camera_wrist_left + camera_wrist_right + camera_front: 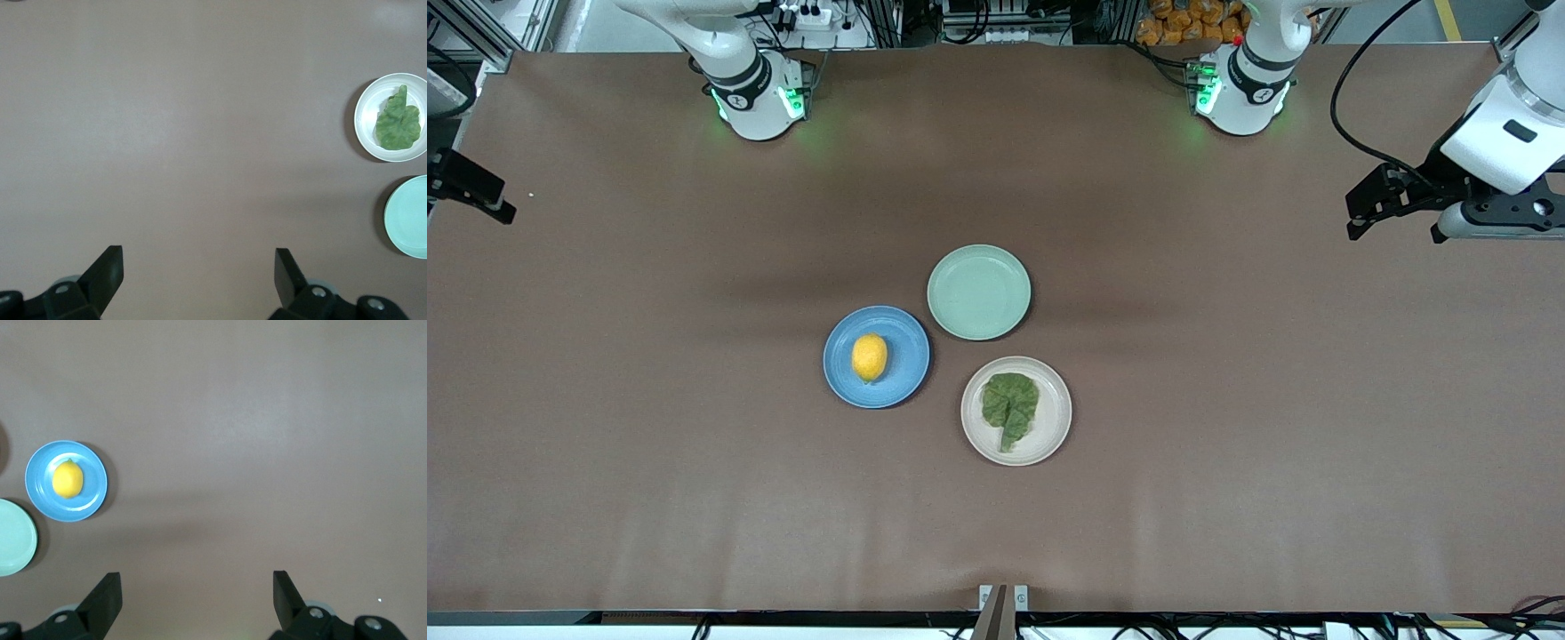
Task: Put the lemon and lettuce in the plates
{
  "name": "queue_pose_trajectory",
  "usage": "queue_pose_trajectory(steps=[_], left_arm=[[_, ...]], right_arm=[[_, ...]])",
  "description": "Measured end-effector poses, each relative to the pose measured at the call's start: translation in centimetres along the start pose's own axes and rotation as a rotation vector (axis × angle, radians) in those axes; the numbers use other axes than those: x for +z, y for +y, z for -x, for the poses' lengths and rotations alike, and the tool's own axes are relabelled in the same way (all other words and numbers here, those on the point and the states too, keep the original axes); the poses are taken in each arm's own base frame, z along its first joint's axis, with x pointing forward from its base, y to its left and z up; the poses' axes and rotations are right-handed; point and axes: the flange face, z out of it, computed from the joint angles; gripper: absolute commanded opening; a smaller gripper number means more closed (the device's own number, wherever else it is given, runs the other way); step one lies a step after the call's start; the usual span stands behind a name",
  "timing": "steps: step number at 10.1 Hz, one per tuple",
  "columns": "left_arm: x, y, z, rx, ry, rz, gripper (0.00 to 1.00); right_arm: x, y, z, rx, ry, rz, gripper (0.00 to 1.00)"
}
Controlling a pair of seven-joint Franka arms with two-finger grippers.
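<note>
The yellow lemon lies in the blue plate at mid-table; both show in the right wrist view, the lemon on the plate. The dark-green lettuce lies flat in the beige plate, nearer the front camera; the left wrist view shows the lettuce in that plate. My left gripper is open and empty, up over bare table at the left arm's end. My right gripper is open and empty over bare table at the right arm's end.
An empty pale green plate sits beside the other two, farther from the front camera; it also shows in the left wrist view and the right wrist view. Brown table spreads wide around the plates.
</note>
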Motion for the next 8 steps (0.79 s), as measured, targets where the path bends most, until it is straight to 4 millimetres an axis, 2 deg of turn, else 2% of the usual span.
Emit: queue_pose_trajectory(steps=[3, 8], left_arm=[[0.0, 0.0, 0.0, 0.000, 0.000, 0.000, 1.00], [-0.1, 0.0, 0.0, 0.000, 0.000, 0.000, 1.00]], right_arm=[[-0.2, -0.1, 1.1, -0.002, -0.009, -0.004, 1.00], [1.4, -0.7, 0.2, -0.013, 0.008, -0.004, 1.00]])
